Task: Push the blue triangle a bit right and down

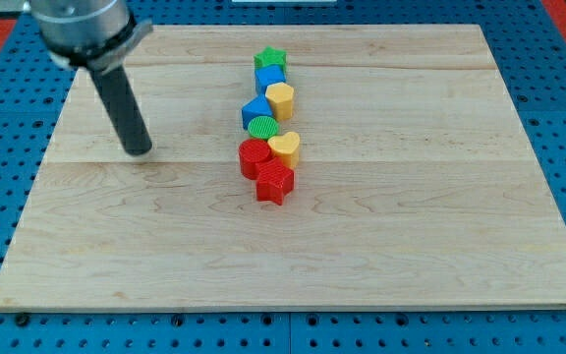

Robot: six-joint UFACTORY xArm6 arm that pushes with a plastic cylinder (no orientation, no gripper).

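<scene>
Nearest the view's bottom, the pale wooden worktop (381,256) shows bare planks, and just above that stretch we see a red star-shaped block (274,182), the lowest of a tight column of blocks near the middle. Touching it at its upper left sits a second red block (254,156), rounded in outline, with a yellow heart-shaped block (285,147) just beside it on the view's right. Above these lies a green ribbed round block (262,127).

We find the blue triangle block (256,110) right above the green round one, touching it: a solid mid-blue piece with a peaked top and a darker side face. A yellow block (280,98), many-sided, presses against its right. Higher up come a blue cube-like block (270,78) and a green star-shaped block (270,60) at the column's top.

Our dark rod ends at my tip (140,150), well apart from the blue triangle, towards the view's left and slightly lower. We carry no fingers, so nothing is grasped.
</scene>
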